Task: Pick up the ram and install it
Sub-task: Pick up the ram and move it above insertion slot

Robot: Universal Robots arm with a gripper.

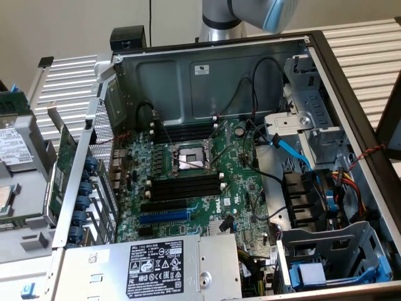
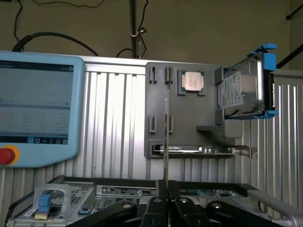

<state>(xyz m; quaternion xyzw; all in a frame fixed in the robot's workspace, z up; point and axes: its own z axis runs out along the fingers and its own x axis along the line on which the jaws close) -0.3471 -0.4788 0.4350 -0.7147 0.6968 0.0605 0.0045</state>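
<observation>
End effector: your end effector (image 2: 165,201) is clamped shut on the ram (image 2: 165,142), gripping it near the middle
Ram: you see it edge-on, a thin strip in front of the grey holder (image 2: 189,113)
Holder: it carries a processor chip (image 2: 193,81), a hard drive (image 2: 241,92) in a blue bracket, and an expansion card (image 2: 199,150)
Case: the computer case (image 1: 207,69) lies open on the bench (image 1: 357,37), with black memory slots (image 1: 185,186) on both sides of the socket (image 1: 188,160)
In the way: black cables (image 1: 250,81) loop over the board near those slots, and a teach pendant (image 2: 35,104) sits beside the holder
</observation>
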